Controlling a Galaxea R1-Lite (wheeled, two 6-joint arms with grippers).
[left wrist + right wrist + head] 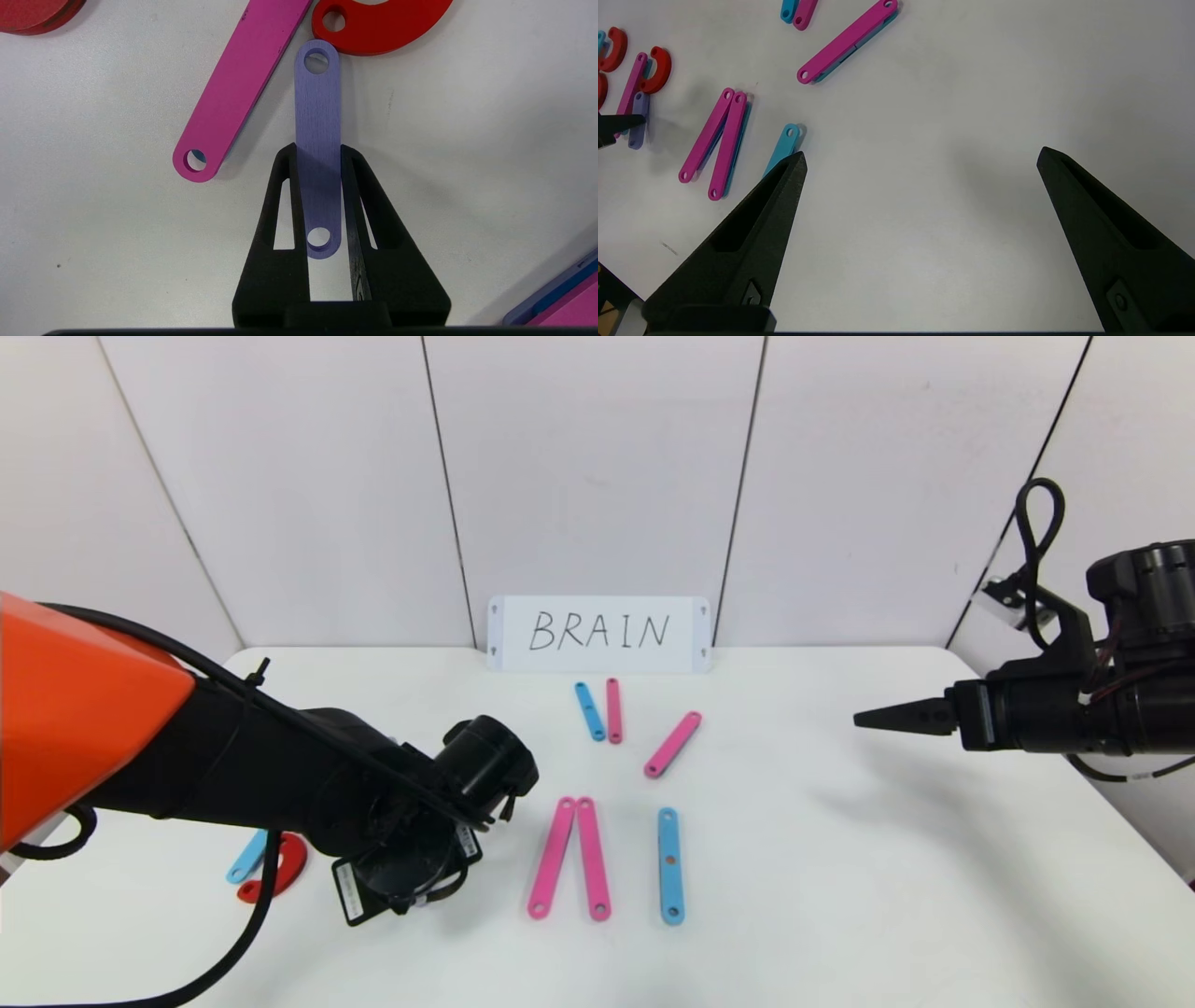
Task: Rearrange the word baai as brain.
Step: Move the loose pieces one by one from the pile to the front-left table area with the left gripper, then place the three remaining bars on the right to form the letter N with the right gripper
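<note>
My left gripper (318, 148) points down at the table's left, its fingers closed against both long edges of a short purple strip (317, 107). The strip's far end lies by a red C-curve (383, 23) and a slanted pink strip (238, 88). In the head view my left arm hides these; only a red curve (280, 873) and a blue strip (247, 857) show under it. Two long pink strips (569, 859) form a narrow inverted V, with a blue upright strip (670, 865) to their right. My right gripper (922, 158) is open and empty above the table's right side.
The white card (598, 633) with handwritten BRAIN stands against the back wall. In front of it lie a short blue strip (589, 711), a short pink strip (613, 710) and a slanted pink strip (672, 744). The table edge (1074, 775) runs along the right.
</note>
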